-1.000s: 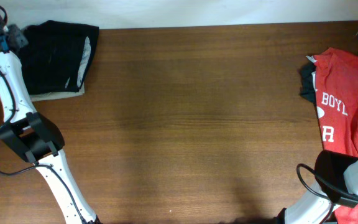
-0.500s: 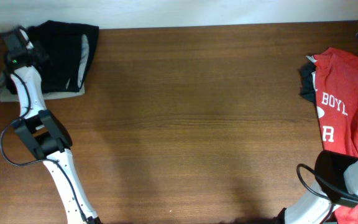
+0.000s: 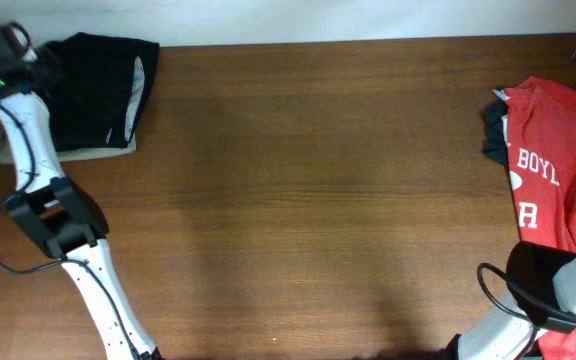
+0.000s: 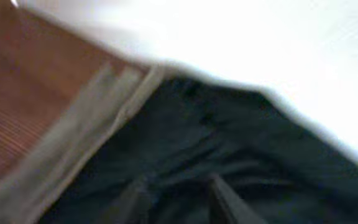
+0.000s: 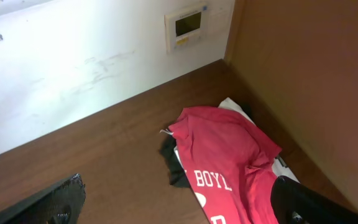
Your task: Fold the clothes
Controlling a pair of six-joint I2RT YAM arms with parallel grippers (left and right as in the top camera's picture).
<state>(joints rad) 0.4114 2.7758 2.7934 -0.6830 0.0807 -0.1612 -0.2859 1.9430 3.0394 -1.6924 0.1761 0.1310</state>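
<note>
Black shorts (image 4: 241, 149), left tool (image 4: 179, 186) parted above

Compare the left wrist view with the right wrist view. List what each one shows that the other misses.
Only the left wrist view: the black shorts lying on a beige garment, all blurred. Only the right wrist view: the red T-shirt with white lettering, some dark cloth under its edge, and a wall panel. Both show the wooden table and the white wall.
</note>
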